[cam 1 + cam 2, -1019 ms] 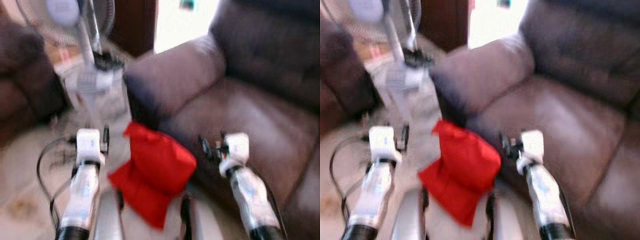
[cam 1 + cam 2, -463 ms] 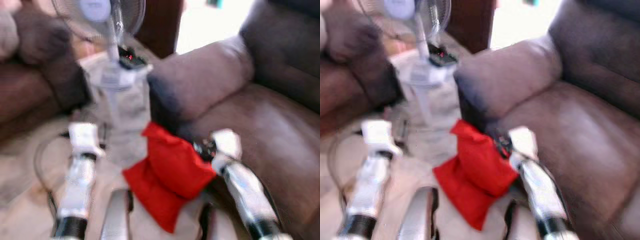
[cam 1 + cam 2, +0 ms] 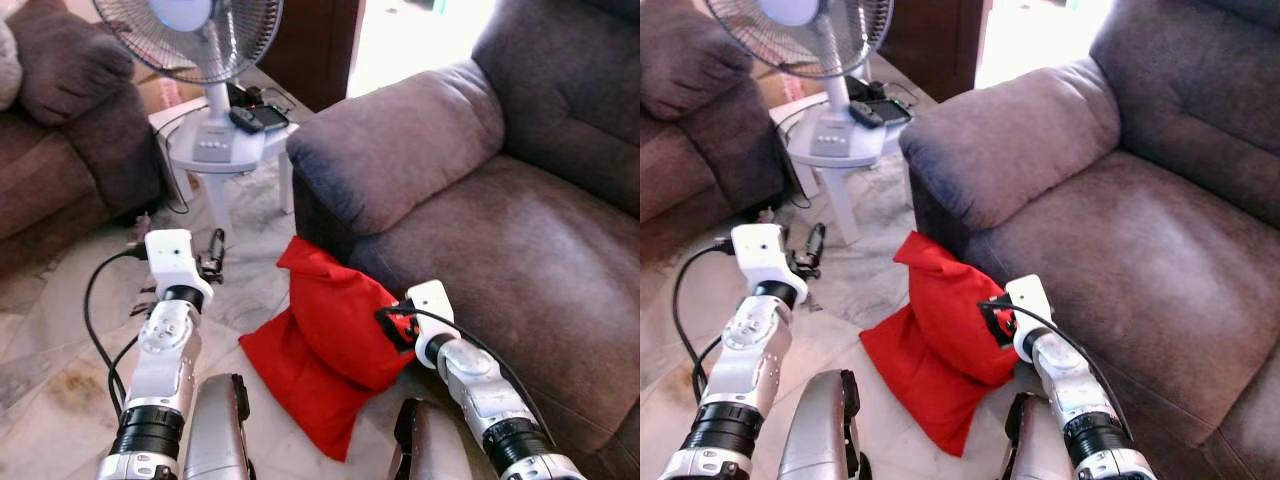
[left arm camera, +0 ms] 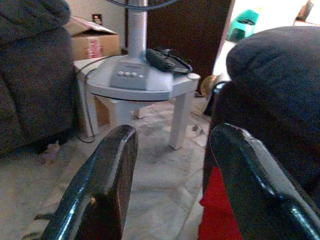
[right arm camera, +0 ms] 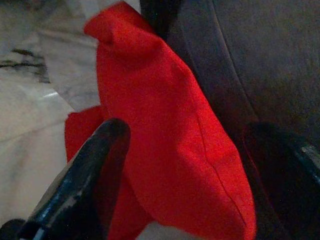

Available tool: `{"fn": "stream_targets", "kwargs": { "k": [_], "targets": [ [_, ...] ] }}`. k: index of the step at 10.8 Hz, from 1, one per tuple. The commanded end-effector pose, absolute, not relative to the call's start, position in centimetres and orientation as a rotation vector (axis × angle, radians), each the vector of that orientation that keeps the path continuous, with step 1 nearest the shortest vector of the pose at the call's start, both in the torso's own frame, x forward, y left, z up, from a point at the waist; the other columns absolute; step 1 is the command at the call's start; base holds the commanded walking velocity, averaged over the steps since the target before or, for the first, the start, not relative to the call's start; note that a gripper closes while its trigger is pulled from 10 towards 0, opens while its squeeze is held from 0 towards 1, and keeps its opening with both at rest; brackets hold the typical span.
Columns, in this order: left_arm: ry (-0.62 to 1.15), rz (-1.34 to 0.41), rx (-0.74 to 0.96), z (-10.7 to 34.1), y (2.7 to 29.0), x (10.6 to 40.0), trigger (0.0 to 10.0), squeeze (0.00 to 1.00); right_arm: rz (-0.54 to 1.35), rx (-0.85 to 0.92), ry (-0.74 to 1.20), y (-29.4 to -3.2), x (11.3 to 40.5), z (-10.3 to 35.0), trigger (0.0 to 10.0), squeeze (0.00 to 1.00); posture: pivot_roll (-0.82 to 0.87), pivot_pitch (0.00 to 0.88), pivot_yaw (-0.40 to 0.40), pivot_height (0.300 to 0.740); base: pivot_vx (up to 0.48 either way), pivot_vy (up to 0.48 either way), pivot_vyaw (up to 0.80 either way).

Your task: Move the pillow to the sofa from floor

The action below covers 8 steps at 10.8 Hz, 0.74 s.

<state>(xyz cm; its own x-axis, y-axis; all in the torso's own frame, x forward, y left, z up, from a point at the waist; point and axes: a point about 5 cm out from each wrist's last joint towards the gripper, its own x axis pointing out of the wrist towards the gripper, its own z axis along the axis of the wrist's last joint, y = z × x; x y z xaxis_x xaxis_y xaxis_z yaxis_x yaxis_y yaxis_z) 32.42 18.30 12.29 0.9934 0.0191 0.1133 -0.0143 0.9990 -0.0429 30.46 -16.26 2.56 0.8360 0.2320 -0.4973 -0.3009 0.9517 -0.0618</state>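
Note:
The red pillow [image 3: 325,345] lies on the marble floor, leaning against the front of the dark brown sofa [image 3: 480,230] below its armrest. My right gripper [image 3: 396,326] is at the pillow's right edge, close to the sofa front. In the right wrist view its two black fingers [image 5: 95,165] stand open on either side of the pillow's [image 5: 165,140] upper fold. My left gripper [image 3: 213,256] hangs over the floor to the left of the pillow, apart from it; its fingers [image 4: 107,175] are open with nothing between them.
A standing fan [image 3: 190,30] rests on a low white stool [image 3: 215,150] with black remotes [image 3: 258,118] behind the pillow. A second brown sofa [image 3: 60,130] stands at the left, a cardboard box [image 4: 92,42] beside it. A black cable [image 3: 95,310] loops over the floor.
The view has swung and steadied from blur. My right gripper has closed in on the pillow's right edge and dropped lower. The pillow has stayed on the floor.

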Motion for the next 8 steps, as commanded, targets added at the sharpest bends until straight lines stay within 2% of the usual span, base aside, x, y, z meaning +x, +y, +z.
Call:
{"fn": "stream_targets", "kwargs": {
  "k": [1, 2, 7, 8],
  "targets": [
    [-0.099, 0.005, -0.056, 12.4, 18.3, 32.7, 10.0, 0.00, 0.250, -0.119, 0.535, -16.6, 30.7, 2.5, 10.0, 0.91, 0.05, 0.113, -0.063, 0.527, 0.000, 0.000, 0.00],
    [-0.096, 0.010, -0.053, 12.4, 18.8, 32.7, 10.0, 0.00, 0.246, -0.117, 0.566, -16.3, 30.7, 2.0, 10.0, 1.00, 0.05, 0.118, -0.061, 0.527, 0.000, 0.000, 0.00],
    [-0.089, 0.027, -0.111, 12.7, 19.8, 32.6, 10.0, 0.00, 0.159, -0.108, 0.572, -15.8, 31.5, 1.9, 10.0, 1.00, 0.07, 0.123, -0.044, 0.527, 0.000, 0.000, 0.00],
    [-0.095, 0.021, -0.116, 13.0, 19.6, 32.7, 10.0, 0.00, 0.120, -0.158, 0.539, -16.3, 32.1, 2.4, 10.0, 0.00, 0.07, 0.132, -0.044, 0.527, 0.000, 0.000, 0.00]
  ]
}}
